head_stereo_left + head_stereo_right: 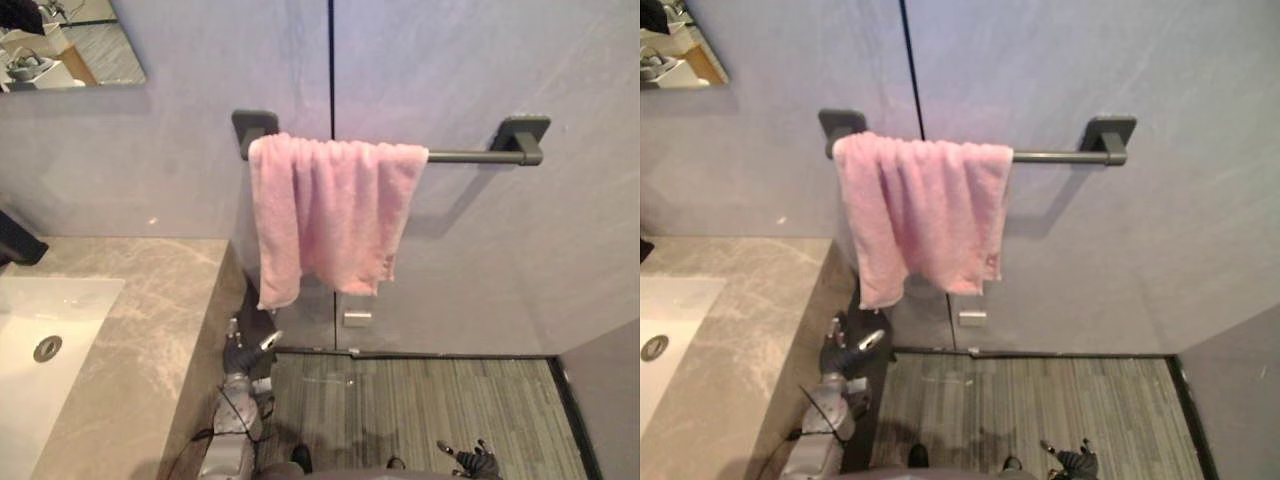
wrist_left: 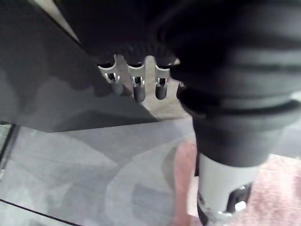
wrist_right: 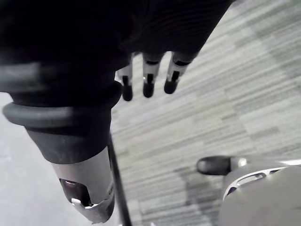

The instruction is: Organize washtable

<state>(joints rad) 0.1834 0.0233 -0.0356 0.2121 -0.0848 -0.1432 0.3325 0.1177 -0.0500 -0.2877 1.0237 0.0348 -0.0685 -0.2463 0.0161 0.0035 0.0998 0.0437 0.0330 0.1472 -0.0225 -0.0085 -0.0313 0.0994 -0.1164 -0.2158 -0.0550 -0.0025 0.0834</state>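
Note:
A pink towel [image 1: 330, 215] hangs folded over the left part of a dark rail [image 1: 470, 156] on the grey wall. The marble washtable [image 1: 150, 320] with its white sink [image 1: 40, 340] lies at the left. My left hand [image 1: 245, 355] hangs low beside the counter's side, below the towel's lower edge, with its fingers [image 2: 136, 87] relaxed and holding nothing; a patch of the pink towel [image 2: 282, 188] shows past it. Down at the lower right, my right hand [image 1: 475, 460] hangs over the floor, its fingers [image 3: 148, 80] loose and empty.
A dark faucet [image 1: 15, 245] stands at the sink's far edge. A mirror [image 1: 70, 40] hangs at the upper left. A small metal plate [image 1: 357, 318] sits on the wall under the towel. Striped grey flooring [image 1: 420, 400] spreads right of the counter.

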